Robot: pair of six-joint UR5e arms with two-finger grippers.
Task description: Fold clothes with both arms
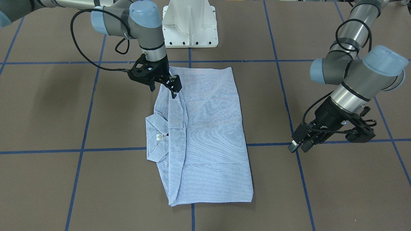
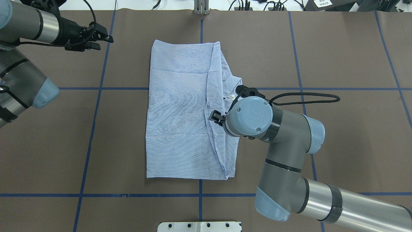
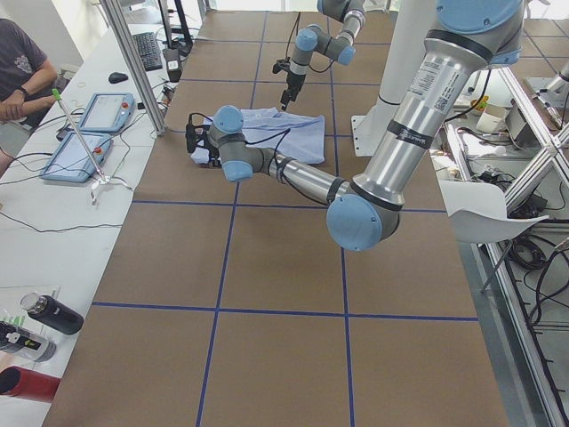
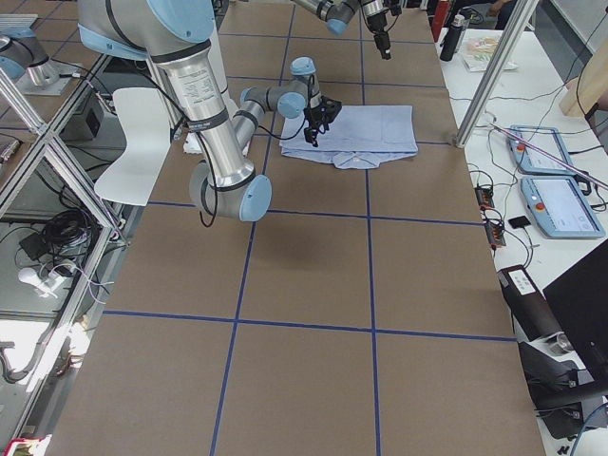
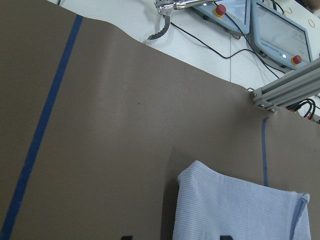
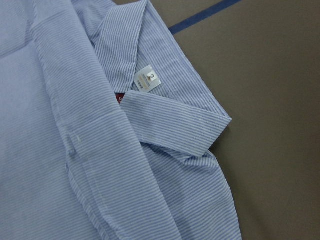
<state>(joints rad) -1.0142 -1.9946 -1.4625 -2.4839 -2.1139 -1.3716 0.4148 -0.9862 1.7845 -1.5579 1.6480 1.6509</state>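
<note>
The clothes are one light blue striped shirt [image 1: 205,134], folded into a long rectangle and lying flat in the middle of the table [image 2: 338,58]. Its collar [image 1: 154,134] and a white size label [image 6: 147,80] stick out at one long side. My right gripper [image 1: 164,91] hovers open just above the shirt's folded edge on the collar side, with nothing between its fingers. In the overhead view it [image 2: 215,117] is mostly hidden under its wrist. My left gripper [image 1: 298,147] is open and empty, off the shirt [image 2: 180,112] above bare table near the far corner [image 5: 200,175].
Blue tape lines [image 2: 96,129] grid the brown table. The white base pedestal [image 1: 189,22] stands at the robot's side. Beyond the far edge are tablets [image 3: 89,133], an aluminium post [image 3: 133,62], bottles [image 3: 53,313] and a seated person [image 3: 22,71].
</note>
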